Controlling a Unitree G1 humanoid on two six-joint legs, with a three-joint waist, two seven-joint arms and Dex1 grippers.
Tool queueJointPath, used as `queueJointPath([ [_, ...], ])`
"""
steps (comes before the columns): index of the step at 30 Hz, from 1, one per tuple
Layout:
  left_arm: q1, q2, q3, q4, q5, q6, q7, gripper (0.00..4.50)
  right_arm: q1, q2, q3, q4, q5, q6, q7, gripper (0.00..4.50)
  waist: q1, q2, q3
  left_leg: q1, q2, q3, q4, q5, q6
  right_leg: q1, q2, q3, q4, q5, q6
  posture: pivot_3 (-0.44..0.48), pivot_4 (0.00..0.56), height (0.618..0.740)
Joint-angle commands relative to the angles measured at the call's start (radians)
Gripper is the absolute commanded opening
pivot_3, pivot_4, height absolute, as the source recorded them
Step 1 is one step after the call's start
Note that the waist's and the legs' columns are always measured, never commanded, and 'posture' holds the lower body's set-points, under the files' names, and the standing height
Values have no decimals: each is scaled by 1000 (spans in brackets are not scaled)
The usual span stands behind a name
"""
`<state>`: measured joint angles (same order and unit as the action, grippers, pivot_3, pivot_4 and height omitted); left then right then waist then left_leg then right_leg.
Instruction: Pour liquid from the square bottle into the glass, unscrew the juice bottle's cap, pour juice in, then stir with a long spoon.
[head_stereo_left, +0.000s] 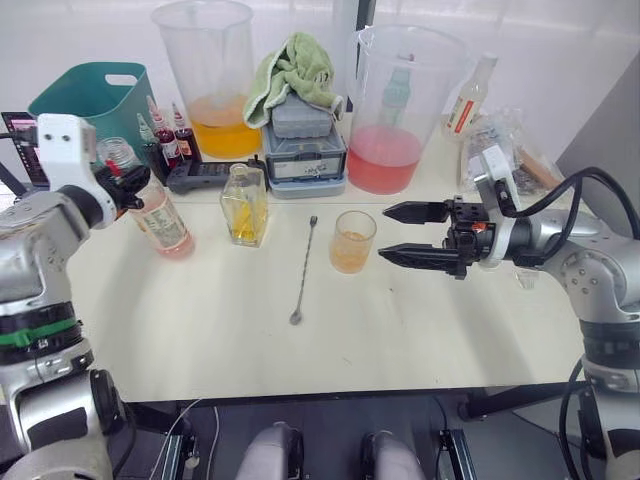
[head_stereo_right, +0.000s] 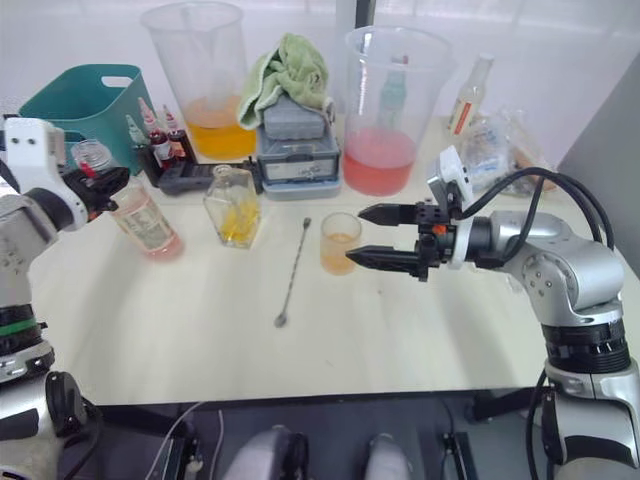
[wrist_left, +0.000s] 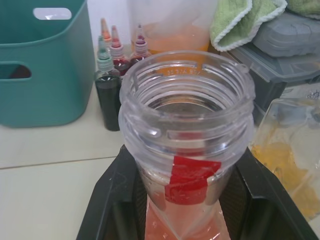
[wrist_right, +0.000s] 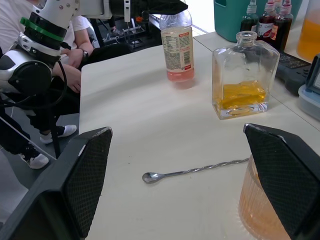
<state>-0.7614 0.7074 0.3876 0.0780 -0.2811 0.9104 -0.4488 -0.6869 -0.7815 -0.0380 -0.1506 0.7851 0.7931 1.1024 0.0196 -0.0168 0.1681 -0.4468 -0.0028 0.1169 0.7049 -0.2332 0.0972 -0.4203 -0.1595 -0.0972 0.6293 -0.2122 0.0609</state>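
The juice bottle (head_stereo_left: 165, 222), with pink liquid and a label, is held just over the table's left. Its threaded mouth (wrist_left: 187, 115) is open, with no cap on it. My left gripper (head_stereo_left: 130, 185) is shut on its neck. The square bottle (head_stereo_left: 245, 205), a third full of yellow liquid, stands uncapped to the right of it. The long spoon (head_stereo_left: 303, 270) lies flat between the square bottle and the glass (head_stereo_left: 353, 241), which holds orange liquid. My right gripper (head_stereo_left: 384, 234) hovers open just right of the glass, fingers pointing at it with nothing between them.
Along the back stand a teal basket (head_stereo_left: 95, 95), small dye bottles (head_stereo_left: 165, 135), a pitcher of orange liquid (head_stereo_left: 210, 85), grey boxes under a green towel (head_stereo_left: 303, 140), a pitcher of pink liquid (head_stereo_left: 400, 110) and a clear bottle (head_stereo_left: 468, 98). A person sits beyond the table's left end.
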Motion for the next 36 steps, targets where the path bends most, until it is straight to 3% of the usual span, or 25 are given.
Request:
queueJointPath([
  [1, -107, 35, -75, 134, 49, -147, -18, 1470, 16, -14, -60, -52, 20, 5, -21, 4473, -2, 0, 0, 0, 0, 0, -1, 1, 0, 0, 0, 0, 0, 0, 0, 0, 150, 739],
  [9, -197, 1, -167, 381, 99, -300, -18, 1470, 41, -14, -83, -74, 30, 16, -50, 4473, -8, 0, 0, 0, 0, 1, -5, 2, 2, -1, 0, -1, 0, 0, 0, 0, 150, 739],
  [20, -194, 3, -139, 430, 81, -325, -4, 1470, 48, -18, -88, -71, 22, 8, -46, 4473, -8, 0, 0, 2, 0, 2, -5, 2, 2, -1, -1, 0, 0, 0, 0, 0, 150, 739],
  [22, -196, 5, -133, 425, 77, -324, 0, 2367, 50, -18, -90, -73, 22, 8, -47, 4500, -8, 0, 0, 2, 0, 2, -5, 2, 2, -1, -1, 0, 0, 0, 0, 0, 150, 739],
  [28, -206, 2, -131, 404, 68, -325, 0, 4327, 54, -19, -94, -78, 27, 11, -49, 4500, -7, 0, 0, 2, 0, 2, -5, 2, 2, -1, -2, -1, 0, 0, 0, 0, 150, 739],
  [36, -244, -3, -114, 378, 41, -329, 4, 4454, 61, -19, -98, -79, 26, 10, -50, 4500, -7, -1, 0, 1, 0, 2, -5, 2, 2, -1, -1, -1, 0, 0, 0, 0, 150, 739],
])
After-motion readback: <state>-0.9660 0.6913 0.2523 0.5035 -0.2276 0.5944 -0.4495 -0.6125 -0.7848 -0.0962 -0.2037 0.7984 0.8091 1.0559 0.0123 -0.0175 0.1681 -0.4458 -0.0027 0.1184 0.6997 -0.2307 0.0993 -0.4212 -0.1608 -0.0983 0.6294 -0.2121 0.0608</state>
